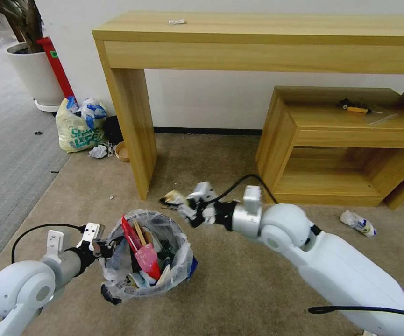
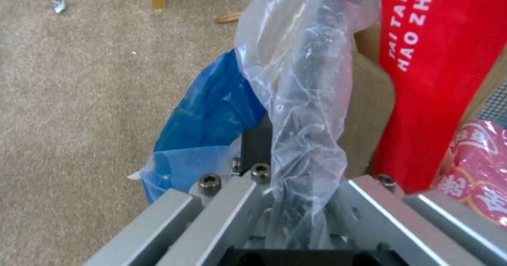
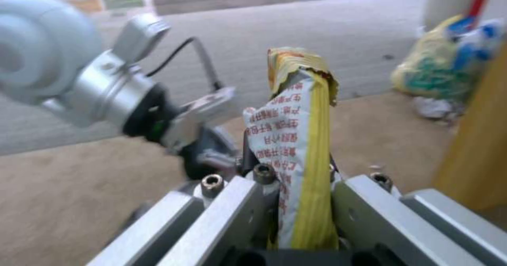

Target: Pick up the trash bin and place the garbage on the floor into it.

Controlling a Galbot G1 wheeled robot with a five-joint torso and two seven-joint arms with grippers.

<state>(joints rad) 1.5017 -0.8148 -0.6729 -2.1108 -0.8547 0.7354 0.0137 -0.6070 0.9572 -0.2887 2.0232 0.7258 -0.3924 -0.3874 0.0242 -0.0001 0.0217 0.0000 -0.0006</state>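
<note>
tan carpet floor (image 1: pixel 239 280) bears a crumpled wrapper (image 1: pixel 358 223).

Both end effectors (image 1: pixel 100 243) (image 1: pixel 188 205) clamped, arms extended forward.

Bin's (image 1: pixel 148 254) dark grey body under liner.

You had the trash bin (image 1: pixel 148 254) on the floor (image 1: pixel 239 280) in front of the table (image 1: pixel 258 32), its left rim between the left gripper's (image 1: pixel 104 246) jaws. Behind and right of the bin, the right gripper (image 1: pixel 186 204) held a wrapper (image 3: pixel 298 139) above the floor. A low shelf (image 1: pixel 346 140) stood under the table's right side, with a crumpled packet (image 1: pixel 358 223) before it.
</note>
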